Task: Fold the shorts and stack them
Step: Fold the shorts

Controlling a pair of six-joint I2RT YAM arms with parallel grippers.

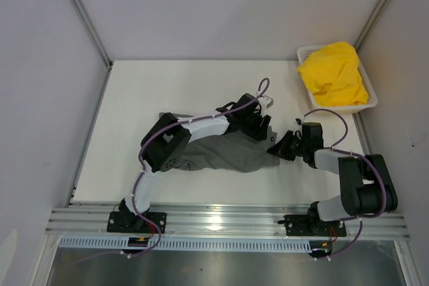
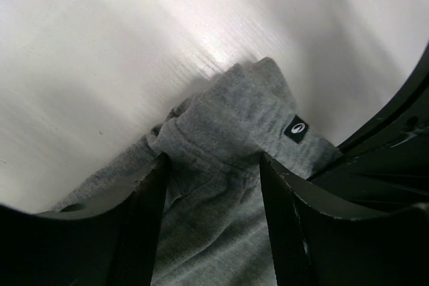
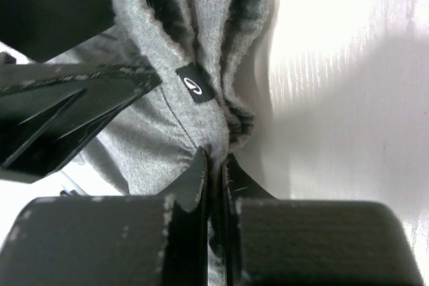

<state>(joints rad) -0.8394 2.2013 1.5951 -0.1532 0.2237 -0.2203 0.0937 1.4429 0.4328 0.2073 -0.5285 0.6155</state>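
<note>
The dark grey shorts (image 1: pixel 224 153) lie partly bunched on the white table (image 1: pixel 167 92). My right gripper (image 1: pixel 275 149) is shut on their right edge; in the right wrist view the fingers (image 3: pixel 198 173) pinch a fold of the grey cloth (image 3: pixel 144 128) just below a small black tag (image 3: pixel 194 84). My left gripper (image 1: pixel 261 127) is open, its jaws astride the same bunched end (image 2: pixel 234 108) with cloth between the fingers (image 2: pixel 144 212). The yellow shorts (image 1: pixel 333 74) lie crumpled in the white mesh basket (image 1: pixel 303 51) at the back right.
The left arm (image 1: pixel 194 128) stretches across the grey shorts. Grey walls close the table in at the back and on both sides. A metal rail (image 1: pixel 221 218) runs along the near edge.
</note>
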